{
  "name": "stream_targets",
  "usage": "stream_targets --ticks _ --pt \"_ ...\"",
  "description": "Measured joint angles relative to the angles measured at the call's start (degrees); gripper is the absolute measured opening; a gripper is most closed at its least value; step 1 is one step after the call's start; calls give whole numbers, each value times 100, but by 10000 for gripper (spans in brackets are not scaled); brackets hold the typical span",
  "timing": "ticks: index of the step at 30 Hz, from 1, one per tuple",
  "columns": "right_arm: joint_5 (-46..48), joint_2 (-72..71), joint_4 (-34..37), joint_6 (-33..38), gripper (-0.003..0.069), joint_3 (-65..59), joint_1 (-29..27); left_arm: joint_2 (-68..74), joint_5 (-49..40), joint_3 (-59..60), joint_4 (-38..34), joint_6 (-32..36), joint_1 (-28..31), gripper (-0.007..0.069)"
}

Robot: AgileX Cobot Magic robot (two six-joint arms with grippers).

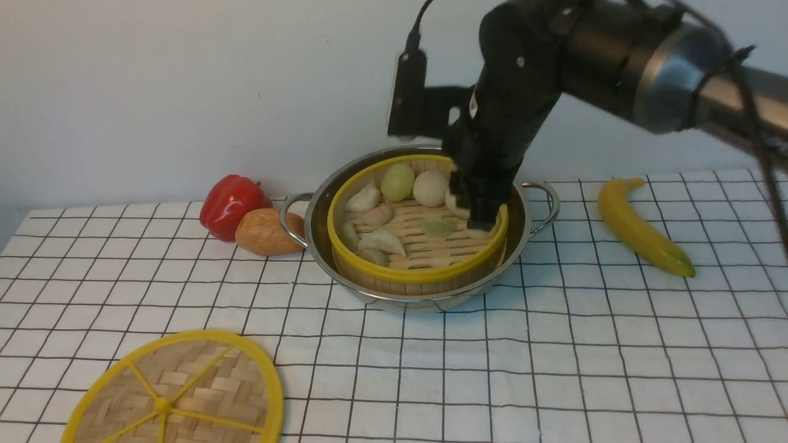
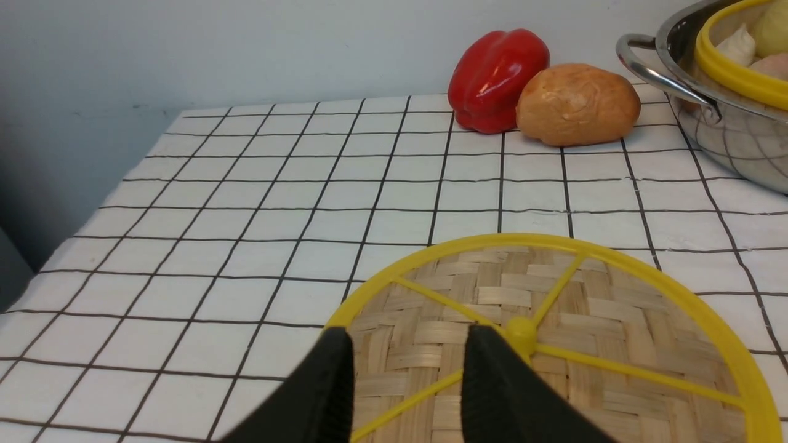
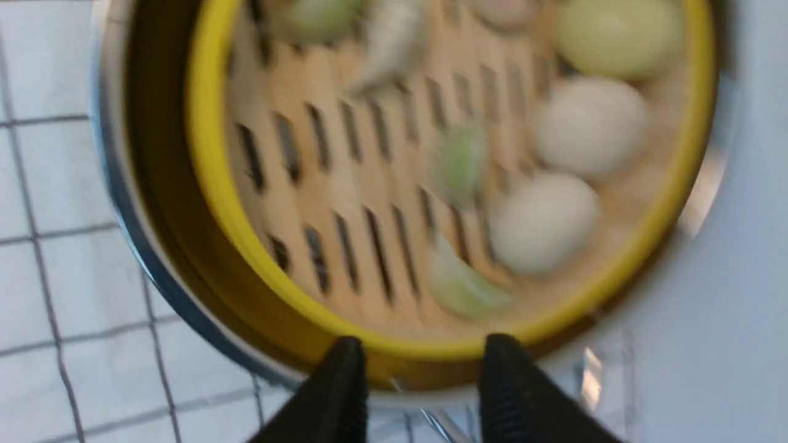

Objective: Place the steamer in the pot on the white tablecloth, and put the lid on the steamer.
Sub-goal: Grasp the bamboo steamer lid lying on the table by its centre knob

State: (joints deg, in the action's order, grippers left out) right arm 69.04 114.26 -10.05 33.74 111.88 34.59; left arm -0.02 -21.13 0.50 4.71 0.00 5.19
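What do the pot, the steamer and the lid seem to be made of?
Pot: polished metal, probably stainless steel; its wall mirrors the grid of the tablecloth. Steamer: pale slats that look like bamboo, with a glossy yellow rim, likely plastic. Lid: matte woven strips, apparently bamboo, with a yellow rim and spokes, likely plastic.

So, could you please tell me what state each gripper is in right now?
Left gripper: open, above the flat woven-bamboo yellow-rimmed lid, holding nothing.
Right gripper: open, at the yellow rim of the round bamboo steamer, apparently gripping nothing.
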Motion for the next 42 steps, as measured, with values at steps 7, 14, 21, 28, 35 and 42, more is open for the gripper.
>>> stream_targets --ticks 7,14,21,28,35,42 --pt "7 -1167 -1221 -2359 -15 0 0 0 0 0 0 0 0 243" --pt "-79 -2402 -2322 -4784 -15 0 -10 0 0 0 0 0 0 243" --pt "-89 -3266 -2447 -6204 -8 6 -17 0 0 0 0 0 0 243" --pt "91 -3611 -2474 -5832 -1 6 -17 0 0 0 0 0 0 243" --pt "-480 -4425 -1376 -5182 8 -1457 -208 0 0 0 0 0 0 243" --pt "-2771 -6058 145 -5141 18 -4534 -1577 0 0 0 0 0 0 243"
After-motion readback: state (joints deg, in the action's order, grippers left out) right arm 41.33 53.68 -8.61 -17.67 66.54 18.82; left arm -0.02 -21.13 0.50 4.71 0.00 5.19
